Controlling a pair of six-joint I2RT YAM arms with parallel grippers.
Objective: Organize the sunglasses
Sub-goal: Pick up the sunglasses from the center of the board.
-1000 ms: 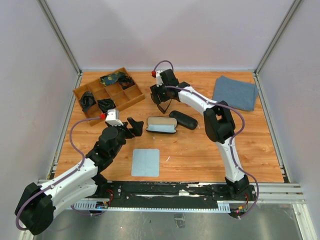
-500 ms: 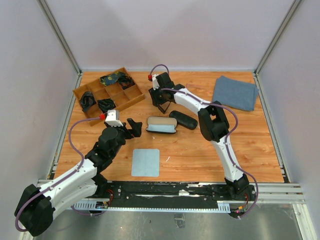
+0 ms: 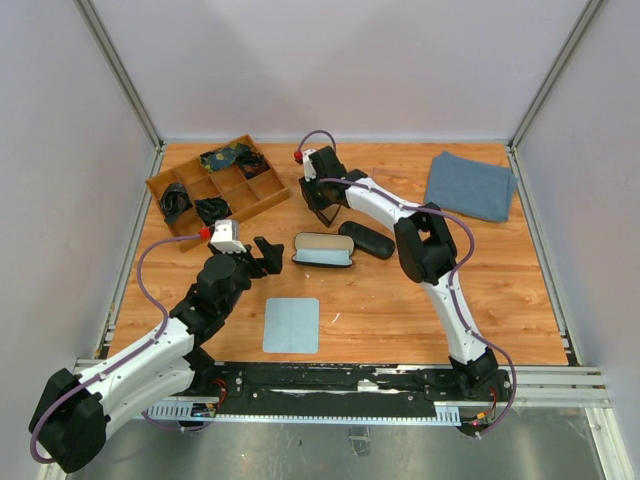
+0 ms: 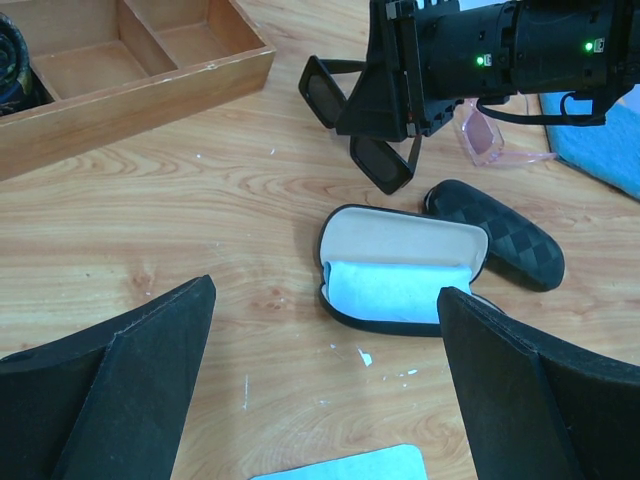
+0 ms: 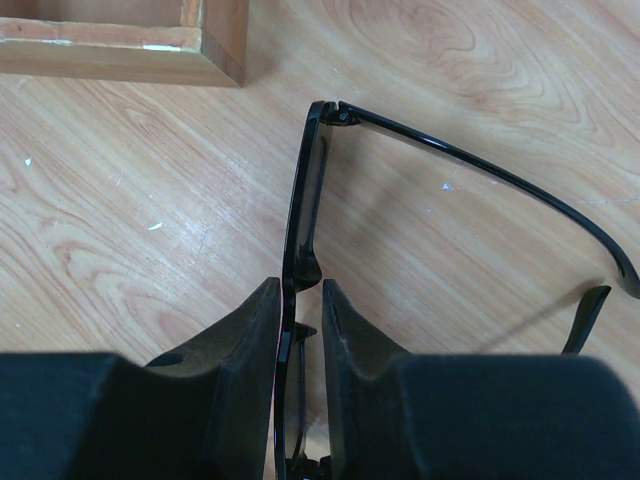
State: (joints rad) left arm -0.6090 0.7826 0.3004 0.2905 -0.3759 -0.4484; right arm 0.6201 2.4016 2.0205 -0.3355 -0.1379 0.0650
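The black sunglasses (image 3: 325, 210) (image 4: 384, 164) stand on the table behind the open case, arms unfolded. My right gripper (image 3: 321, 192) (image 5: 300, 292) comes down on them from above, its jaws narrowed onto the bridge of the black frame (image 5: 301, 200); the left pad touches the frame and only a sliver shows at the right one. The pale pink sunglasses (image 4: 490, 130) lie just behind that gripper (image 4: 383, 128) in the left wrist view. My left gripper (image 3: 268, 250) (image 4: 325, 290) hovers wide open with nothing in it, to the left of the open case.
An open black case (image 3: 322, 250) (image 4: 400, 270) holds a light blue cloth; a closed black case (image 3: 366, 240) (image 4: 500, 235) lies to its right. A wooden divided tray (image 3: 262, 207) (image 4: 130, 100) (image 5: 120, 55) sits back left. A blue cloth (image 3: 291, 325) lies near front, a grey-blue towel (image 3: 470, 185) back right.
My right gripper has come down slightly over the black sunglasses and its jaws have closed in on the frame. The left arm has not moved.
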